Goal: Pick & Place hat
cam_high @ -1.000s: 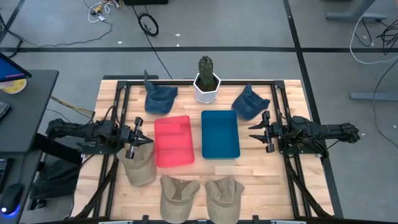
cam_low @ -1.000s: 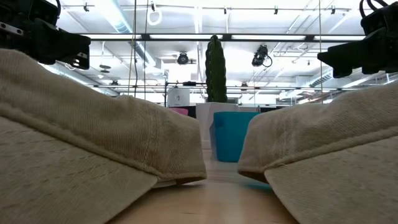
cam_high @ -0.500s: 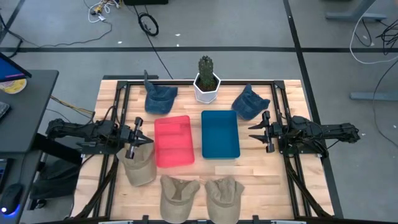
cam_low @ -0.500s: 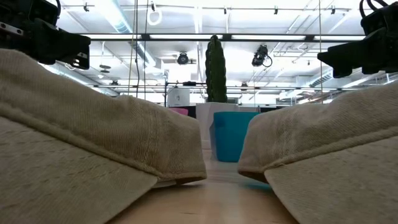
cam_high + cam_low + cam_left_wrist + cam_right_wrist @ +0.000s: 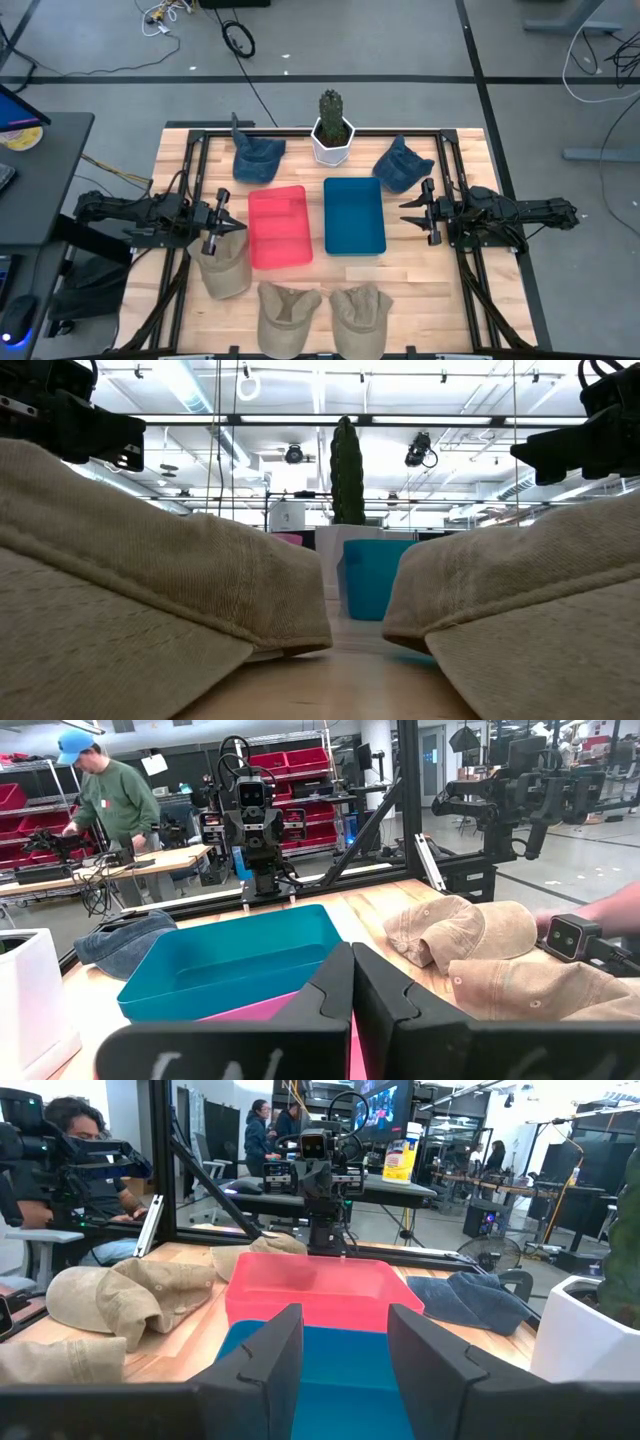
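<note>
Change: nothing has moved over the last second; your pick has not begun
Left gripper (image 5: 222, 222): centre-left of frame, fingers together, empty, above a tan hat (image 5: 225, 268)
Right gripper (image 5: 418, 210): centre-right, fingers apart, empty
Bins: pink bin (image 5: 278, 227), blue bin (image 5: 354, 215), centre

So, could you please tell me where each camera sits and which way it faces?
High: overhead, straight down; both arms, left claw, right claw.
Low: table height, between tan hats, facing teal bin.
Left wrist: across the bins; own shut fingers.
Right wrist: opposite way; own open fingers.
Shared: each wrist view shows the other arm.
</note>
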